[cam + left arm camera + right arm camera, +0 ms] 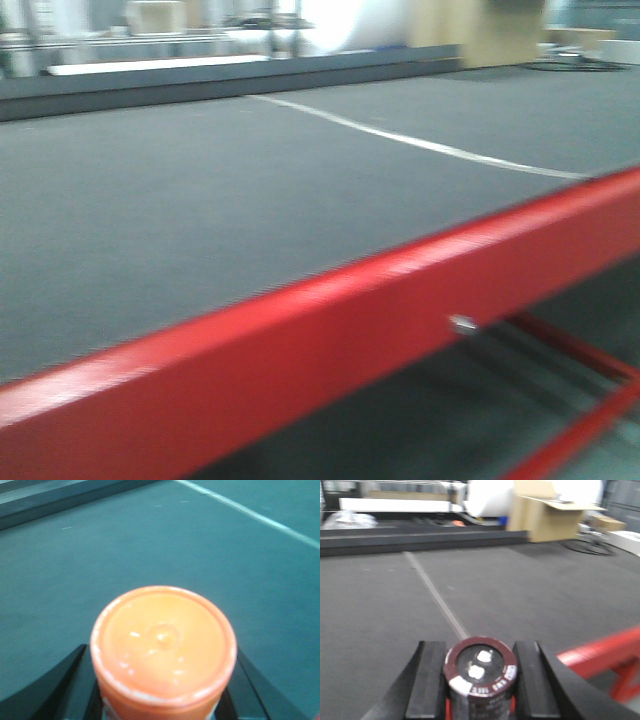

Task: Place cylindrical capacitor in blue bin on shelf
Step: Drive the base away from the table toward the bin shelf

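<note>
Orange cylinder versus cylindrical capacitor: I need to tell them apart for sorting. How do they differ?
The orange cylinder is orange; the cylindrical capacitor is dark with a white stripe. The orange cylinder's top is smooth with a central dimple; the capacitor's carries two silvery terminals. Both are round and clamped, in the left gripper and right gripper respectively.

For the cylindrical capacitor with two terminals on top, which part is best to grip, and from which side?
Grip the cylindrical capacitor by its round side wall, one finger on each opposite side, coming in sideways below the top. The wall is smooth and even, and the terminals on the flat top should stay free. The right gripper holds it this way.
</note>
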Robot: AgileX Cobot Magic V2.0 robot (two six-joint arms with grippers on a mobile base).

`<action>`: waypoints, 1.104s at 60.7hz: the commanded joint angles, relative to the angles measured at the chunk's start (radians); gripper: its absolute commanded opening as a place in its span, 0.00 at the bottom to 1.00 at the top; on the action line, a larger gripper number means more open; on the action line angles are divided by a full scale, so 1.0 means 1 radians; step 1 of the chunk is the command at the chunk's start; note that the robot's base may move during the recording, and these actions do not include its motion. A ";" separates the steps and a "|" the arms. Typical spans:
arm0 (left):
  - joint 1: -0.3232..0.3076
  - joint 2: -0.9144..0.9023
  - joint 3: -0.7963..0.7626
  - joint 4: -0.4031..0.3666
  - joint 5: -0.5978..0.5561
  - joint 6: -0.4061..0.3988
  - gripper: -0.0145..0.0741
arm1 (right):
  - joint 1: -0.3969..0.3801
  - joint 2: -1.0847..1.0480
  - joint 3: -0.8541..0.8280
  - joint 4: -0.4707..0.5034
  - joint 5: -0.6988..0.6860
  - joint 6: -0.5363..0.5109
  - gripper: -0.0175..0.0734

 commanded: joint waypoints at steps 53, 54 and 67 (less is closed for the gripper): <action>-0.001 -0.004 -0.009 -0.002 -0.049 -0.004 0.04 | -0.001 -0.005 0.002 -0.001 -0.015 -0.002 0.05; -0.001 -0.004 -0.009 -0.002 -0.049 -0.004 0.04 | -0.001 -0.005 0.002 -0.001 -0.015 -0.002 0.05; -0.001 -0.004 -0.009 -0.002 -0.049 -0.004 0.04 | -0.001 -0.005 0.002 -0.001 -0.015 -0.002 0.05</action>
